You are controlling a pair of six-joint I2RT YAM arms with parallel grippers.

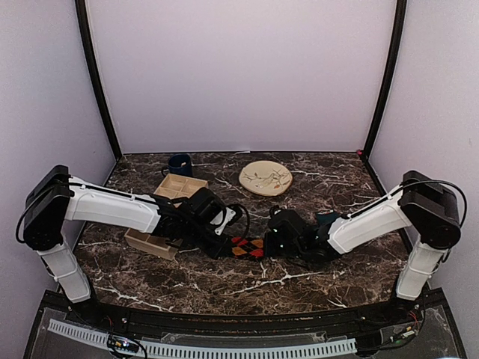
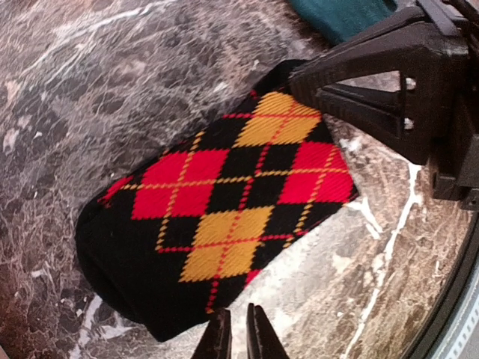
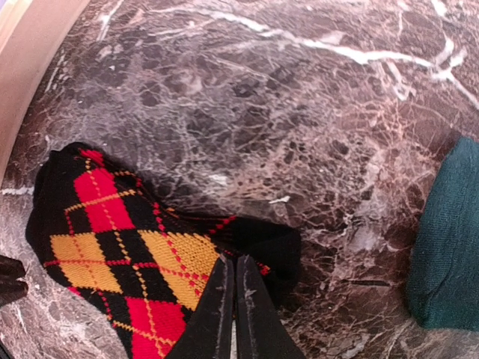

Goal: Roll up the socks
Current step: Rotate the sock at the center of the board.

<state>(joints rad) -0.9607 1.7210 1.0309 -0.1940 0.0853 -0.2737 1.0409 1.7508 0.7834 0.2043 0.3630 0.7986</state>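
No readable text, labels, brands or numbers in any of the three views from my end. Closest thing is the painted pattern on the plate (image 1: 265, 178), upper centre of the top view. I see no lettering in it.

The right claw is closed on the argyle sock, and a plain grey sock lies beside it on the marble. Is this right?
Not quite: the plain sock is dark teal-green, not grey, as the right wrist view shows. The right claw is indeed closed on the argyle sock, on the marble.
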